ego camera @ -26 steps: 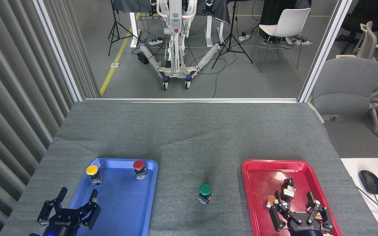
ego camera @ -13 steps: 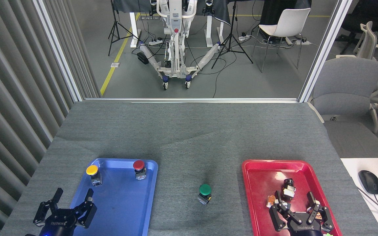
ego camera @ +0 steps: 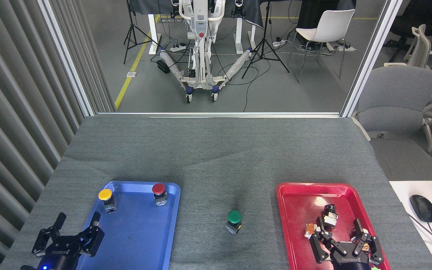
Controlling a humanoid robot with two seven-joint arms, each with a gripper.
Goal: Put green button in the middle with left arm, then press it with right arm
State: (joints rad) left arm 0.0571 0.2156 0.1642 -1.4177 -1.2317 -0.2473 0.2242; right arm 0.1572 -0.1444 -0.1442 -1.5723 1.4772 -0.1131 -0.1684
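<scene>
A grey table (ego camera: 216, 150) covered in coarse woven cloth fills the lower part of the view, its surface matte and slightly rumpled near the middle. On it lie two shallow plastic trays with rounded corners and raised rims: a blue tray (ego camera: 141, 240) on the left and a red tray (ego camera: 298, 225) on the right, both smooth and a little glossy. The left gripper (ego camera: 76, 224) hovers over the blue tray's near left edge with its black fingers spread and nothing between them; the right gripper (ego camera: 341, 229) hangs over the red tray, likewise spread and empty, just above a small dark cylindrical part (ego camera: 328, 214). The green button (ego camera: 234, 221) stands upright on the bare cloth between the trays, apart from both. It looks light and rigid, hard plastic throughout; its domed cap is smooth and probably slippery, so the flat-sided boxy base beneath would give the surer hold, while the cap is the place to press. A yellow button (ego camera: 106, 198) and a red button (ego camera: 159, 192), of the same mushroom shape, stand at the blue tray's far end.
</scene>
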